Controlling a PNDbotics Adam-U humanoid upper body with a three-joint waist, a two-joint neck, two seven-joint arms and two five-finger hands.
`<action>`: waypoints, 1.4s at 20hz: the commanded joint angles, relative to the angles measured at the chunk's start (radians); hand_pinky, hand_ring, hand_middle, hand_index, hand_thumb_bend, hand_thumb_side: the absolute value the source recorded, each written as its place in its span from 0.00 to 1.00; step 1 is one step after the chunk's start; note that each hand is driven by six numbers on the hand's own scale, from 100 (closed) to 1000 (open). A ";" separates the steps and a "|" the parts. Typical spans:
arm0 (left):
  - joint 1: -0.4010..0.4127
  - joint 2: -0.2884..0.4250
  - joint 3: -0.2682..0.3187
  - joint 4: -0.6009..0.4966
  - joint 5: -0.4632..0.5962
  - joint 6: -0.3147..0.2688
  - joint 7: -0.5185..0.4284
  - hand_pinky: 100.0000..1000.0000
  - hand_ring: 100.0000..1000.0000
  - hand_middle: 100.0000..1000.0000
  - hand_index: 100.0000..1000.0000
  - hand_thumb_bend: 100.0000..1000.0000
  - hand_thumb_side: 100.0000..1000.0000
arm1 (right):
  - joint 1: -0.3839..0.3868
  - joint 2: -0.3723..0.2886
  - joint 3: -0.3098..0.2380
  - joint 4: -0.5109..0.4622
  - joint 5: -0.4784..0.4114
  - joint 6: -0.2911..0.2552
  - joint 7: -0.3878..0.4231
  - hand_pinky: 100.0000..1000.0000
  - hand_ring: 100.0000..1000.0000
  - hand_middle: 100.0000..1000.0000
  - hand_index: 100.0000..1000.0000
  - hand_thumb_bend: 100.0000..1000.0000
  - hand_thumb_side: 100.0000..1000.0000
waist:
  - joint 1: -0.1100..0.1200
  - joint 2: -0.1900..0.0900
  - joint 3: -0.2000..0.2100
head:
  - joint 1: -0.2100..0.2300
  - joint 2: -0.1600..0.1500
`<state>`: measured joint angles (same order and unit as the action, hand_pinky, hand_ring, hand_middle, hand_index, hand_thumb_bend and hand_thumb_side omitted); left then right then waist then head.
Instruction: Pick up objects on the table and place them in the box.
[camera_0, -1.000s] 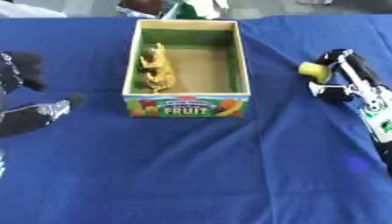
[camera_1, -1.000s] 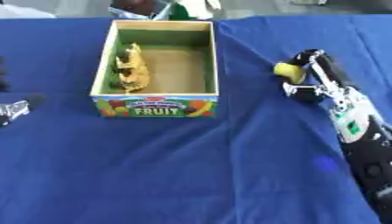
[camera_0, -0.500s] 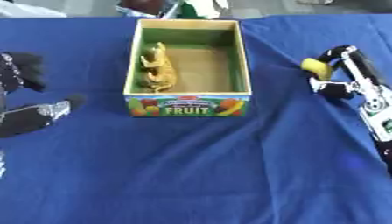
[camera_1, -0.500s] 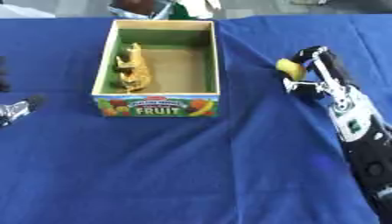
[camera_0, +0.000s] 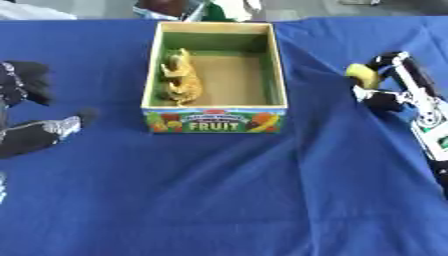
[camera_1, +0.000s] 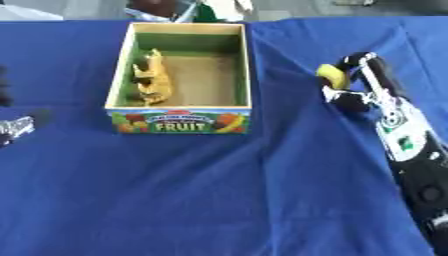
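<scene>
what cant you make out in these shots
- Yellow object: half covered by the right hand curled round it; its kind is unclear, both views.
- Tan object in the box: blurred, kind unclear.
- Left hand: cut by the left edge; barely shows in the right eye view.

The right hand (camera_1: 354, 85) is reaching in from the right edge, its arm stretching forward, fingers curling round something small and yellow. The left hand (camera_0: 31, 112) is resting at the left edge.
</scene>
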<state>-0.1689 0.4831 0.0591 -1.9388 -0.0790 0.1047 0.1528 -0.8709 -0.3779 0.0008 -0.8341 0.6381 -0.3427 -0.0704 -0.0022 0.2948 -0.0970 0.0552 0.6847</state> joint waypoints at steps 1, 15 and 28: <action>-0.004 0.012 0.014 -0.007 0.001 -0.002 -0.004 0.45 0.42 0.44 0.62 0.80 0.02 | -0.018 -0.034 0.000 -0.034 -0.021 0.003 0.001 0.48 0.63 0.38 0.34 0.00 0.10 | -0.001 -0.019 0.001 | 0.002 -0.004; -0.002 0.012 0.014 -0.007 0.003 -0.004 -0.009 0.45 0.42 0.44 0.62 0.79 0.02 | -0.034 -0.042 0.003 -0.102 -0.093 0.005 0.027 0.48 0.63 0.38 0.33 0.00 0.14 | -0.003 -0.023 0.001 | 0.004 -0.005; 0.005 0.013 0.014 -0.009 0.004 -0.005 -0.010 0.45 0.42 0.44 0.62 0.79 0.01 | -0.088 -0.039 0.017 -0.158 -0.146 -0.003 0.054 0.48 0.62 0.38 0.32 0.00 0.14 | -0.009 -0.031 0.007 | 0.003 -0.001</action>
<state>-0.1596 0.4831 0.0596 -1.9335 -0.0776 0.1014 0.1454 -0.9313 -0.3851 0.0196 -0.9632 0.5049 -0.3422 -0.0199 -0.0109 0.2891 -0.0909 0.0591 0.6847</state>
